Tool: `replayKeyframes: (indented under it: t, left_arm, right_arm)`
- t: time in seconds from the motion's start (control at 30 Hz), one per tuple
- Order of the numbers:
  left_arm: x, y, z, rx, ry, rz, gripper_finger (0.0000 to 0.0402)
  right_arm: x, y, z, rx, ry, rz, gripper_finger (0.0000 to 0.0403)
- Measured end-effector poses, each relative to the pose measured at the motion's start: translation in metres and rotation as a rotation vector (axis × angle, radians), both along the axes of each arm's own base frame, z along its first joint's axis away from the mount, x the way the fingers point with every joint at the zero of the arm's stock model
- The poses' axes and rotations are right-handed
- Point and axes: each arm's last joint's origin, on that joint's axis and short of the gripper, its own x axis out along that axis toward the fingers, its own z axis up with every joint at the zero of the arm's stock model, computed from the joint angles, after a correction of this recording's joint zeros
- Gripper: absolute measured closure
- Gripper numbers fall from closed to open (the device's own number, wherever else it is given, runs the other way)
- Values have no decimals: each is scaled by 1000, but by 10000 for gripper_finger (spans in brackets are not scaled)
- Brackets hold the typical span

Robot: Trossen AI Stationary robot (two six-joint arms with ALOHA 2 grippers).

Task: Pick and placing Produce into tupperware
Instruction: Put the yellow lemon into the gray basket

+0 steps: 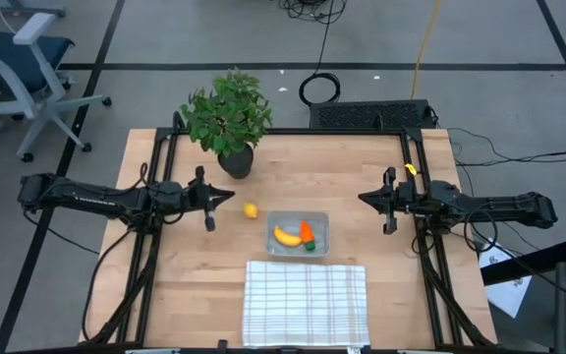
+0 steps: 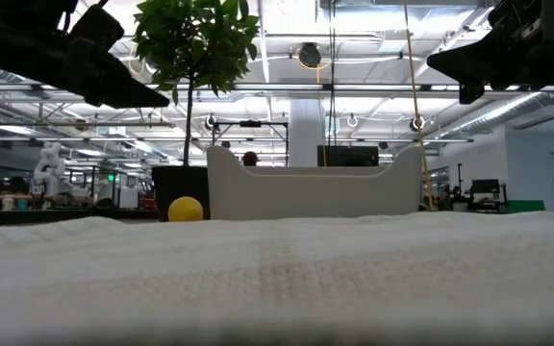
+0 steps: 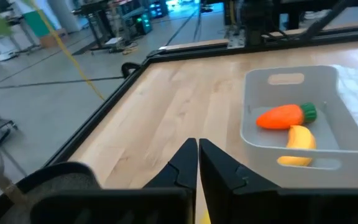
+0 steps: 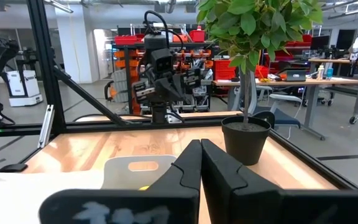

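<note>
The clear tupperware (image 1: pixel 298 234) sits mid-table and holds the yellow banana (image 1: pixel 286 236) and the orange carrot (image 1: pixel 307 234) with its green top. In the left wrist view both lie on the floor of the tupperware (image 3: pixel 291 112): the carrot (image 3: pixel 284 116) and the banana (image 3: pixel 297 143). The small yellow lemon (image 1: pixel 251 209) rests on the wood left of the tupperware and shows again as the lemon (image 2: pixel 186 209). My left gripper (image 1: pixel 226 200) hovers shut, above and just left of the lemon. My right gripper (image 1: pixel 364 198) hovers shut, right of the tupperware.
A potted leafy plant (image 1: pixel 229 118) stands at the far side, behind the lemon. A white checked cloth (image 1: pixel 306 302) lies at the near edge, in front of the tupperware. Black frame rails run along the table's left and right sides. Bare wood lies between the arms.
</note>
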Motion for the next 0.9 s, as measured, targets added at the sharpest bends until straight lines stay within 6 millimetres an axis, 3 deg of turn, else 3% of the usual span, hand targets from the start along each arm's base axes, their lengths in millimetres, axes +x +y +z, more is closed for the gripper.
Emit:
replayKeyframes:
  t: [0.23, 0.43, 0.7, 0.9]
  left_arm:
    - [4, 0, 22, 78, 63, -28, 398]
    - [12, 0, 46, 167, 131, -53, 373]
    - [40, -1, 56, 373, 249, -172, 393]
    - [66, 1, 59, 364, 318, -202, 393]
  right_arm:
    - [0, 0, 0, -1, 0, 0, 403]
    - [0, 0, 0, 0, 0, -1, 403]
    - [0, 0, -1, 4, 7, -1, 403]
    - [0, 0, -1, 11, 7, 0, 403]
